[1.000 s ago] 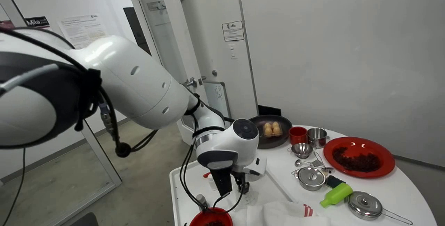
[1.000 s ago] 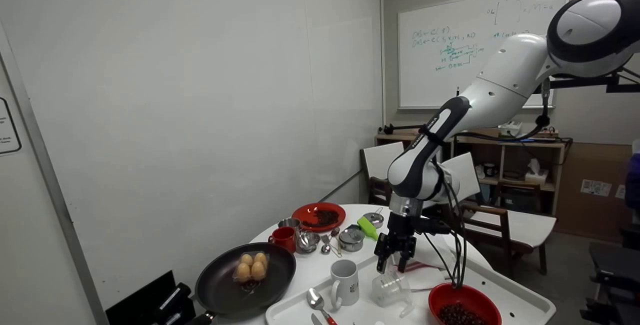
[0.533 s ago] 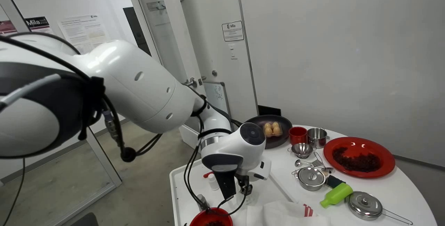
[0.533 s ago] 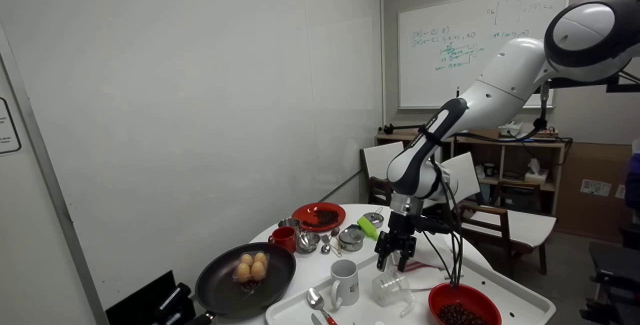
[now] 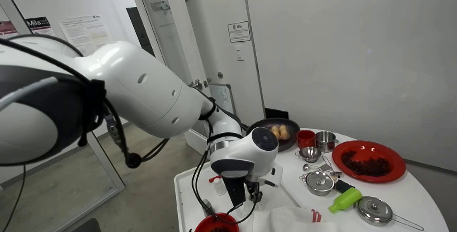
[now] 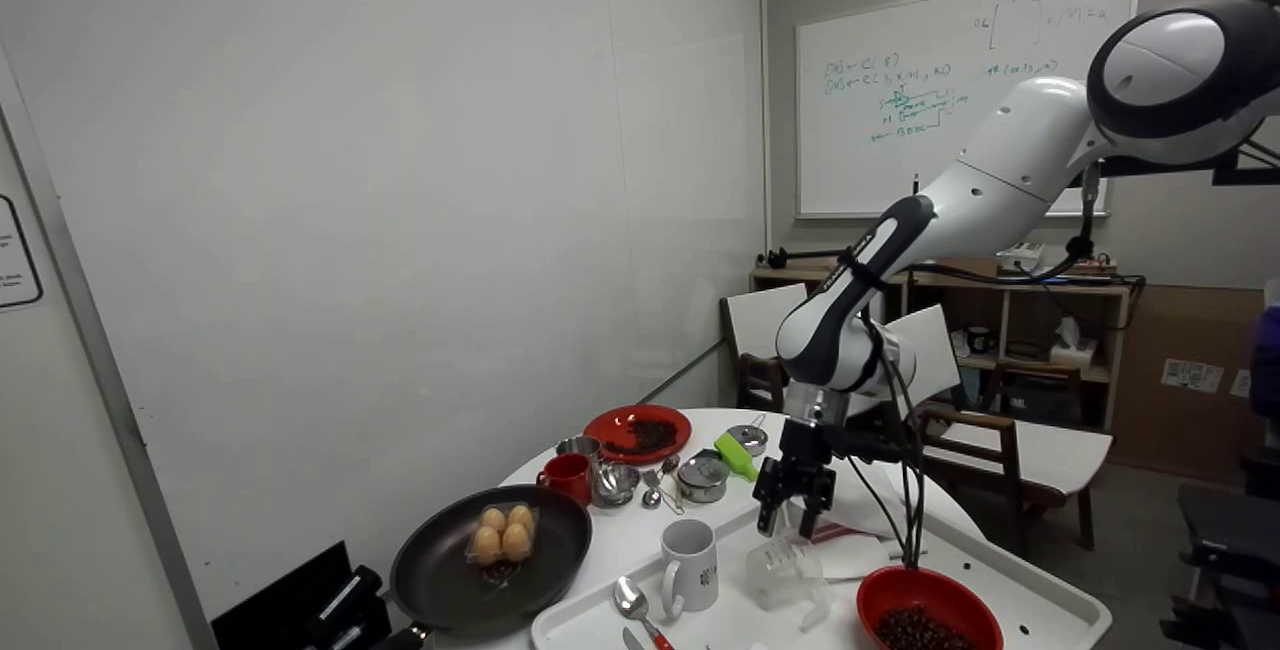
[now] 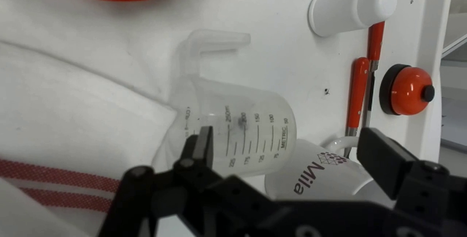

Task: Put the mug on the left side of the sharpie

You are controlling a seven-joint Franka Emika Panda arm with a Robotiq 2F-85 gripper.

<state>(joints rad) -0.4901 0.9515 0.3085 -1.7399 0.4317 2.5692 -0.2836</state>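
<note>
"Are we gripping anything?"
"No, we're holding the gripper [image 7: 287,131] wide above the jug [image 7: 240,124], which is lying mid-frame in the wrist view; we're probably leaving room for the mug [image 6: 695,570]"
"Where are we seeing that?"
"Lower centre of an exterior view, standing upright on the tray [image 6: 1025,592], so we're likely getting a rim to pinch"
"And the sharpie?"
"We aren't making it out, so we aren't judging its left side"

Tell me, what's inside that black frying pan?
An exterior view shows four brown eggs in a clear pack, lying inside the black frying pan. Whatever is directly under the eggs is covered, so I can't tell if anything else lies there.
</note>
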